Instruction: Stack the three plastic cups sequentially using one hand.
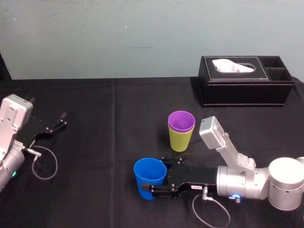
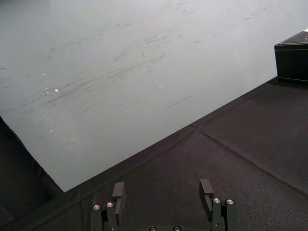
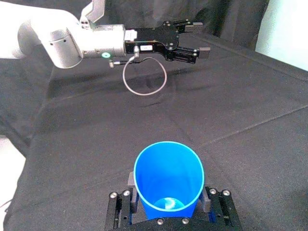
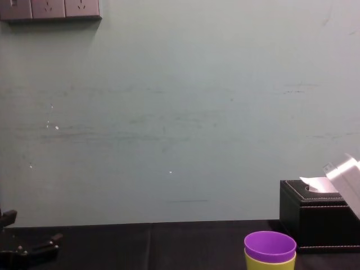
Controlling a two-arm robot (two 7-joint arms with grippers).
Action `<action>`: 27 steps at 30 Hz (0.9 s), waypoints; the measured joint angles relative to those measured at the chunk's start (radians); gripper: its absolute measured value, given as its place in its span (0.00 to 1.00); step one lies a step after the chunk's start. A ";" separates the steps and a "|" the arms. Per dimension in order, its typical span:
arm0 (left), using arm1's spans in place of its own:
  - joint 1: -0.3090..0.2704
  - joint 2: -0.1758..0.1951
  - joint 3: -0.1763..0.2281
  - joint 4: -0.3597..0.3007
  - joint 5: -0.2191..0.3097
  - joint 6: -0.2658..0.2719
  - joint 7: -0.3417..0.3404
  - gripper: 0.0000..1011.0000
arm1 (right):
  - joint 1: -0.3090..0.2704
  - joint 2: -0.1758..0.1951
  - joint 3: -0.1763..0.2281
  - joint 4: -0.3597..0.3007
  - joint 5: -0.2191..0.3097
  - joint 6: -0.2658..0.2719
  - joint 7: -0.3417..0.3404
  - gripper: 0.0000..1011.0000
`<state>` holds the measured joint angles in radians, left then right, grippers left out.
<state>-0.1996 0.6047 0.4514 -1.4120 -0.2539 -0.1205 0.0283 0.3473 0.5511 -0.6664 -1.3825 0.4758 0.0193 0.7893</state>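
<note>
The right tool (image 1: 159,173) clasps the blue cup (image 1: 148,175), at seven o'clock from the purple cup (image 1: 181,121) nested in the yellow-green cup (image 1: 181,141). It is best raised upright above the purple cup, centred toward one o'clock, then lowered straight. The left tool (image 1: 56,124) is parked at nine o'clock, released.

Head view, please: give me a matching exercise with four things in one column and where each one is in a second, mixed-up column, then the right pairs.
Things
1. blue cup
2. purple cup
3. yellow-green cup
4. left tool

Places
A. parked open at the robot's left
B. nested inside another cup
C. gripped between the fingers of the right tool
D. standing on the black cloth, with another cup inside it

Pairs: 1-C, 2-B, 3-D, 4-A
</note>
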 joint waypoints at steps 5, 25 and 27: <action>0.000 0.000 0.000 0.000 0.000 0.000 0.000 1.00 | 0.000 0.002 -0.005 -0.003 0.000 0.002 0.000 0.72; 0.000 0.000 0.000 0.000 0.000 0.000 0.000 1.00 | -0.015 0.077 0.109 -0.127 0.120 0.072 -0.078 0.72; 0.000 0.000 0.000 0.000 0.000 0.000 0.000 1.00 | -0.012 0.081 0.117 -0.132 0.127 0.083 -0.091 0.72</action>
<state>-0.1995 0.6047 0.4514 -1.4120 -0.2539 -0.1205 0.0283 0.3354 0.6326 -0.5492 -1.5145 0.6026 0.1022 0.6985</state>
